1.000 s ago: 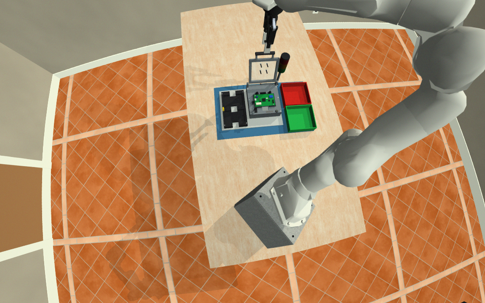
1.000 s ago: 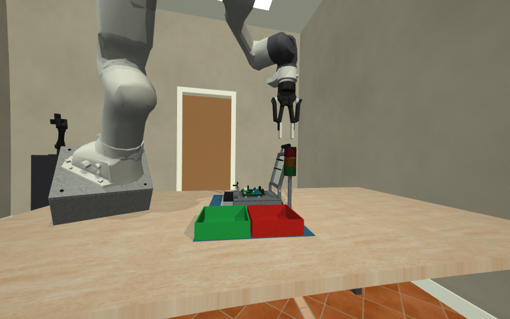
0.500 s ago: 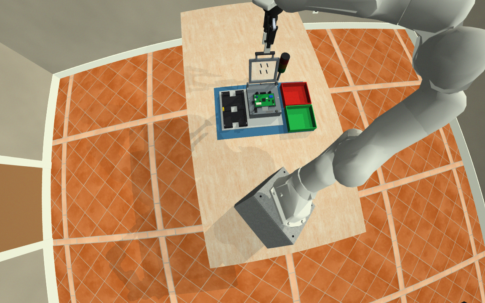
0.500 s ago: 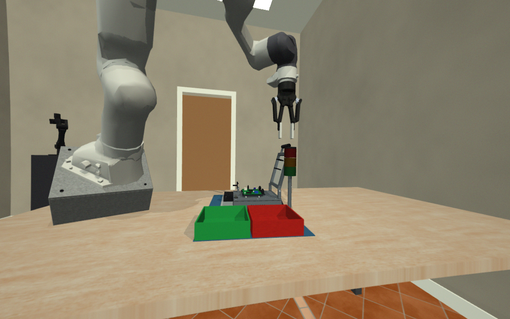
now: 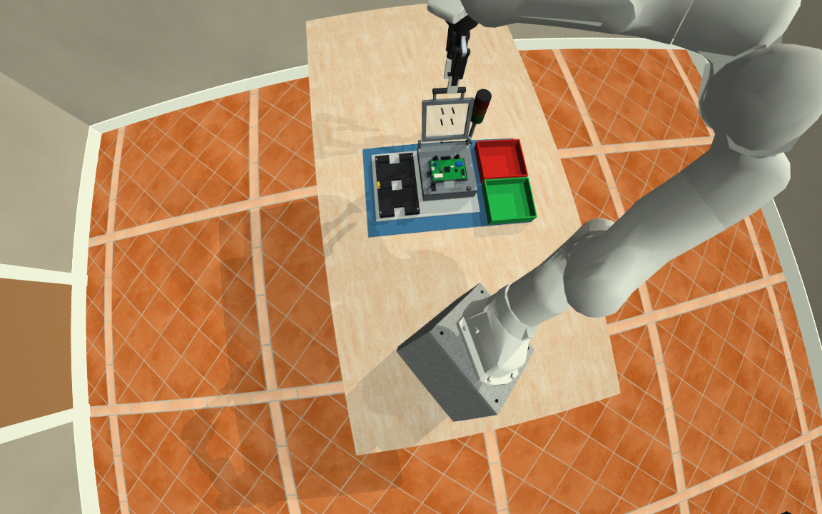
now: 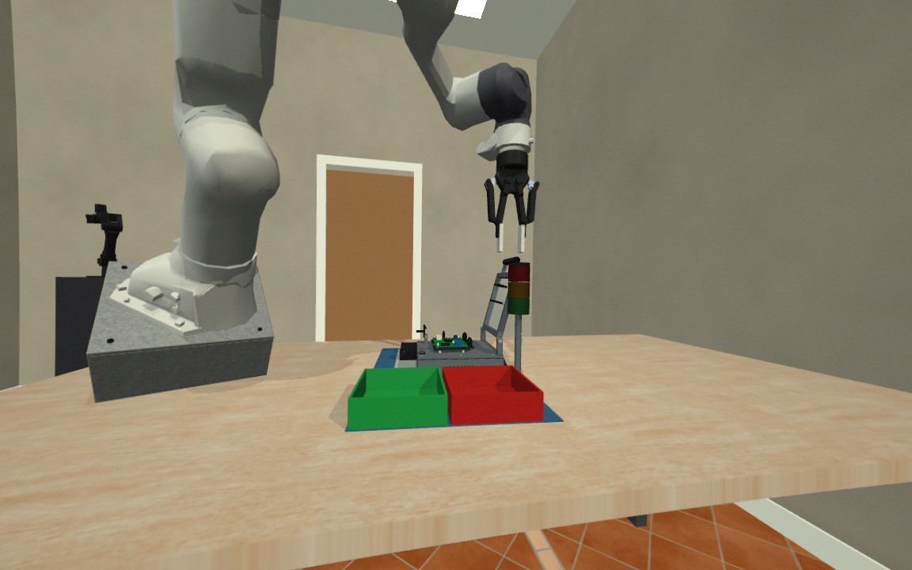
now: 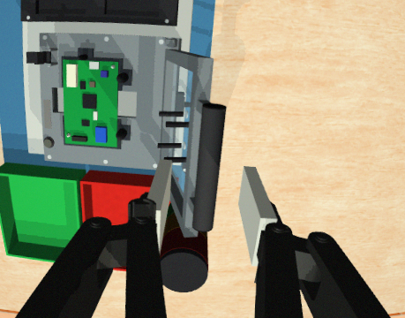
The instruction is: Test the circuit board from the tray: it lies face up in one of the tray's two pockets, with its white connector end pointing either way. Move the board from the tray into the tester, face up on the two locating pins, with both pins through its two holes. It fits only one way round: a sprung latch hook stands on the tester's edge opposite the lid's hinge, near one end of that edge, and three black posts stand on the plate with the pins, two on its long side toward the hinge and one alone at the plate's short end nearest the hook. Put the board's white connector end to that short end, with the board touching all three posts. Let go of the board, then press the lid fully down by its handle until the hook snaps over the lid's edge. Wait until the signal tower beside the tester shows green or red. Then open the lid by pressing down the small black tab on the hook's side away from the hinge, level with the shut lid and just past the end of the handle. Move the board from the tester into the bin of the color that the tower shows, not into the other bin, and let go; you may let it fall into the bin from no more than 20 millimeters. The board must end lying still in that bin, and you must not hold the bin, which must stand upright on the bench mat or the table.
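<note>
The green circuit board (image 5: 444, 169) lies face up on the tester's plate (image 5: 441, 181); in the wrist view (image 7: 91, 102) its white connector end points toward the tray side, where the black hook (image 7: 38, 56) stands. The lid (image 5: 444, 119) stands open, nearly upright, with its dark handle (image 7: 209, 165) at the top. My gripper (image 6: 510, 246) hangs just above the handle (image 6: 511, 260), fingers partly apart and empty, straddling the handle in the wrist view (image 7: 207, 173). The signal tower (image 6: 518, 286) shows only dull colors.
The black tray (image 5: 394, 185) lies on the blue mat left of the tester, both pockets empty. The red bin (image 5: 501, 158) and green bin (image 5: 509, 199) stand side by side right of the tester. The arm's grey base block (image 5: 459, 358) sits near the table's front.
</note>
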Controlling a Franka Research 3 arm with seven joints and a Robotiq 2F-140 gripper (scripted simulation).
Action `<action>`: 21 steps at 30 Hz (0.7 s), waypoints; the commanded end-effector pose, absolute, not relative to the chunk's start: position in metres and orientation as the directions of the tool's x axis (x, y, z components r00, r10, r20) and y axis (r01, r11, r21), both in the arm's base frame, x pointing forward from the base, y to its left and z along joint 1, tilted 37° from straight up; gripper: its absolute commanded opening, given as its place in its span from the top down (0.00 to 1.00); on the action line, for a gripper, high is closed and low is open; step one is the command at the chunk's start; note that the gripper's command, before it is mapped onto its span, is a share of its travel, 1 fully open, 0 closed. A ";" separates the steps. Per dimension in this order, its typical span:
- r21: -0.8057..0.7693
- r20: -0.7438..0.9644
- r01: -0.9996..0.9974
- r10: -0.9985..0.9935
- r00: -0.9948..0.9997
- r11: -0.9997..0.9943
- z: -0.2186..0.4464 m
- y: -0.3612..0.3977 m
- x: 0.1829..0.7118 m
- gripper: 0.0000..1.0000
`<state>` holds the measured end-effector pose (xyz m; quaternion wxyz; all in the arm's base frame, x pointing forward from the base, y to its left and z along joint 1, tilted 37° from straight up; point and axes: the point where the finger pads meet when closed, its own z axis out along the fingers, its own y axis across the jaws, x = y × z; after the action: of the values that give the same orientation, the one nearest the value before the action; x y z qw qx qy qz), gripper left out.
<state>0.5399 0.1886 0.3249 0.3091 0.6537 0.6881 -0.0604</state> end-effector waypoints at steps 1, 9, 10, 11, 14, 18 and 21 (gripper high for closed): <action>0.323 -0.505 0.936 0.862 0.044 0.141 0.317 0.184 0.545 0.70; 0.323 -0.505 0.936 0.862 0.044 0.141 0.301 0.173 0.552 0.70; 0.323 -0.505 0.936 0.862 0.044 0.141 0.300 0.173 0.552 0.70; 0.323 -0.505 0.936 0.862 0.044 0.141 0.299 0.172 0.553 0.70; 0.323 -0.505 0.936 0.862 0.044 0.141 0.298 0.172 0.553 0.70; 0.323 -0.505 0.936 0.862 0.044 0.141 0.298 0.172 0.553 0.70; 0.323 -0.505 0.936 0.862 0.044 0.141 0.298 0.172 0.553 0.70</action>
<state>0.5517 0.1728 0.2986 0.3089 0.6512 0.6905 -0.0610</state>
